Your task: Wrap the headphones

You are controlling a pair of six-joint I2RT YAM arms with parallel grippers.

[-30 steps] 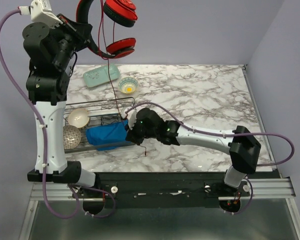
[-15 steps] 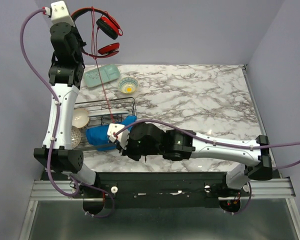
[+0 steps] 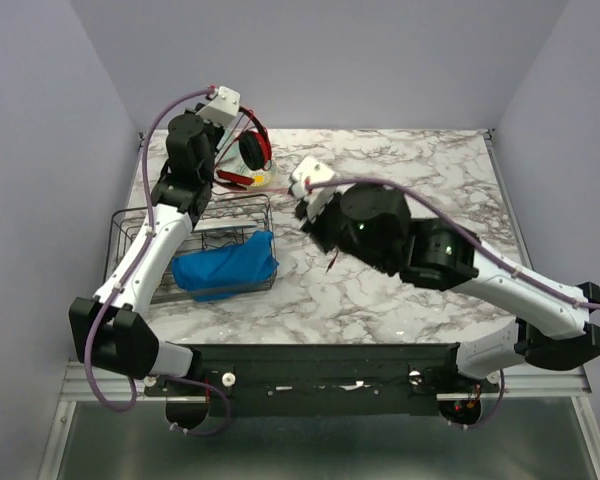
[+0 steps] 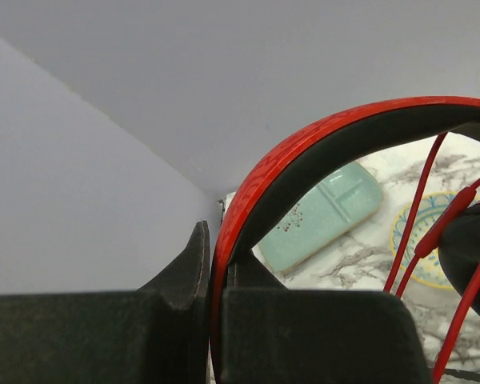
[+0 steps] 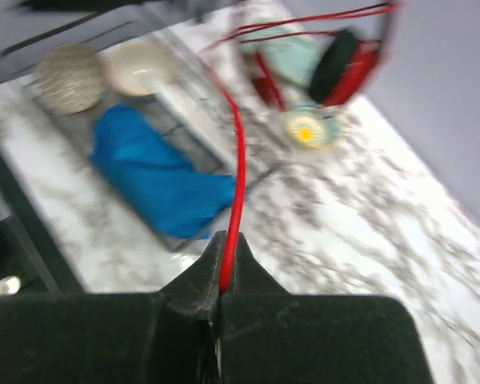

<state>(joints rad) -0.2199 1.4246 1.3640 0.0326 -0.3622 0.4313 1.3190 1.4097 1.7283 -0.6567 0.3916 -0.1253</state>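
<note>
The red headphones [image 3: 253, 151] hang in the air over the table's back left, cups with black pads facing the camera. My left gripper [image 3: 235, 135] is shut on the red, black-lined headband [image 4: 304, 152], which sits between the jaws [image 4: 212, 272]. The thin red cable [image 3: 280, 189] runs from the headphones to my right gripper [image 3: 303, 200], just right of them. In the right wrist view that gripper [image 5: 224, 276] is shut on the cable [image 5: 237, 184], with the headphones [image 5: 344, 64] blurred beyond. A cable tail [image 3: 330, 262] hangs below the right arm.
A wire basket [image 3: 140, 215] at the left holds a blue cloth [image 3: 225, 265], a white bowl [image 5: 140, 64] and a mesh ball [image 5: 68, 76]. A teal tray [image 4: 324, 216] and a small patterned bowl [image 5: 308, 128] lie under the headphones. Walls close off the back and sides.
My left arm has swung the headphones down from high above to just over the table's back left. My right arm has moved from the basket's front to back-centre, still holding the cable.
</note>
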